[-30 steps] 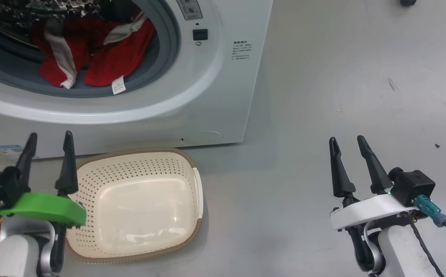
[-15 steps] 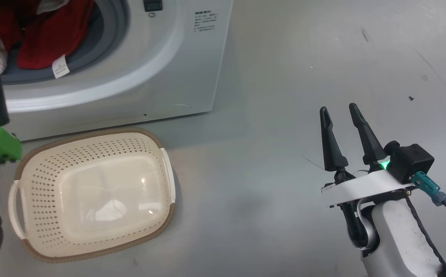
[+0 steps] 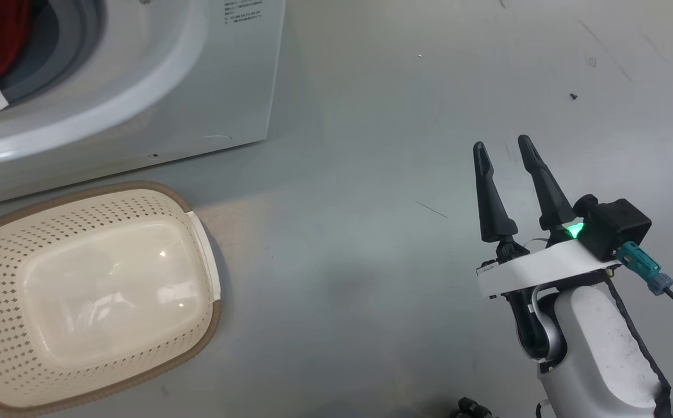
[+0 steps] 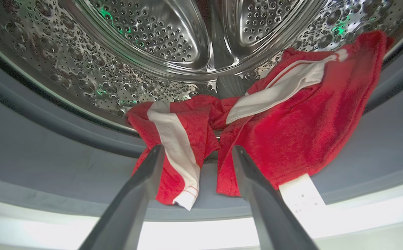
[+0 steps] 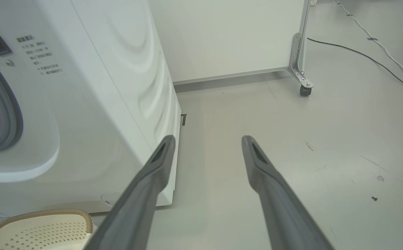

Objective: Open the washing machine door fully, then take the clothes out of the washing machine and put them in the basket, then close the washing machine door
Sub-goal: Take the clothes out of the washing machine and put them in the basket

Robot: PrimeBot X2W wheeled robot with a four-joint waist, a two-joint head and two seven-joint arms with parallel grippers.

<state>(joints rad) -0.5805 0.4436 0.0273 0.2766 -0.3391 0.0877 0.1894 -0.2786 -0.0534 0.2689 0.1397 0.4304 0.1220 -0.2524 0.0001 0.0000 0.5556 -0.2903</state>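
In front of the robot stands the big white front-loading washing machine. Its grey round mouth has nothing across it, so the opening step looks done and the unloading is the step in hand. Just before the machine's foot, on the grey floor, sits the small cream plastic basket with perforated sides and a brown woven-look rim. It is empty, and probably stands there so that a garment drawn out needs only a short drop.

The bright red fabric clothes with white panels lie at the front of the perforated steel drum, their lower folds spilling over the grey rubber seal of the mouth. Hanging there, they offer loose edges to pinch.

The left gripper points straight into the mouth, its two dark fingers spread wide with nothing between them and its tips level with the hanging folds; whether they touch the cloth cannot be told. The right gripper is low at the right, well apart from machine and basket. Its fingers are also spread wide and empty, pointing forward over bare floor from the pale forearm, seemingly parked clear.

A small white label tag hangs from the hem of one garment, just beside one left finger.
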